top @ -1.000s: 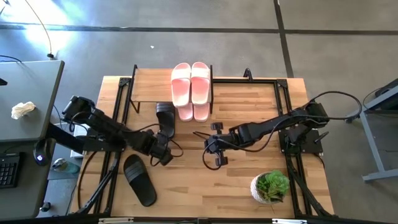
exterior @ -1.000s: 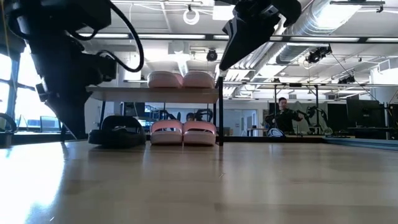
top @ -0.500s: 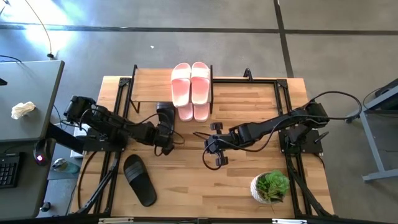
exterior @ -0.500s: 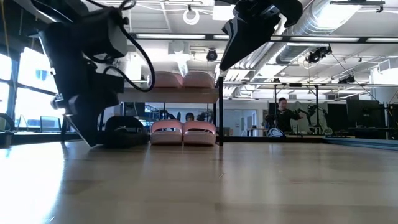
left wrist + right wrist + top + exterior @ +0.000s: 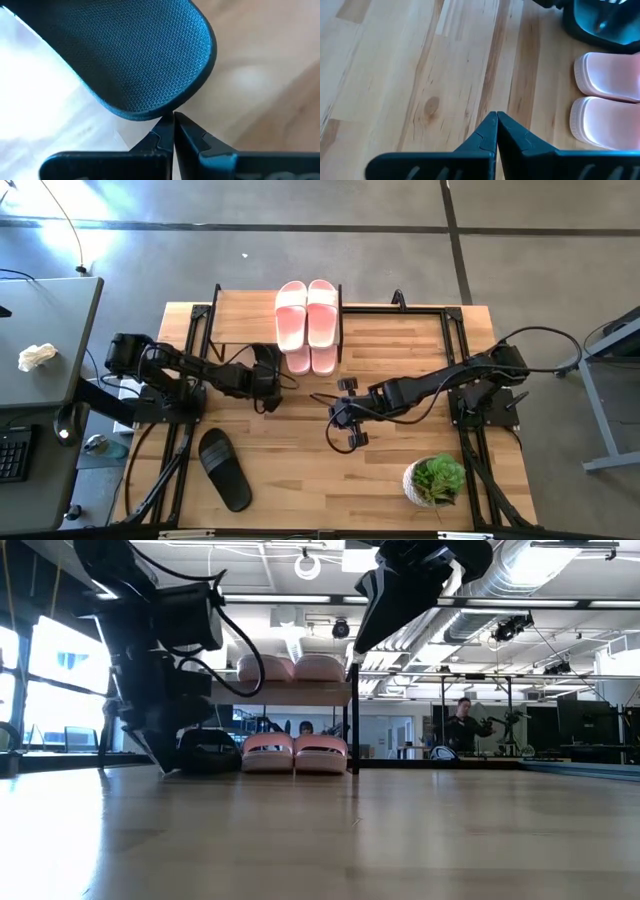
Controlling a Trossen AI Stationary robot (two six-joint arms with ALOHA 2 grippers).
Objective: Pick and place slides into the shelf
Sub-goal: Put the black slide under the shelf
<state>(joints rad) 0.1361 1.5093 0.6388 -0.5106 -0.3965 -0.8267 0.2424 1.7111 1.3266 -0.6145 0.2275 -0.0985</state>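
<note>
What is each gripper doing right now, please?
Left gripper: shut, empty, fingertips pushing the heel of the black foam slide sandal by the shelf.
Right gripper: shut, empty, hovering mid-table.

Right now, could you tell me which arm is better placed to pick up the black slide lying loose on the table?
Left: its gripper is nearer the loose black slide, on its side.

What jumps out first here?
The pale pink slides: one pair on the shelf's top board at, another under it at. The left gripper, shut, pushes a black slide in beside the lower pair; the other black slide lies near the table's front-left. The right gripper hangs shut mid-table.
</note>
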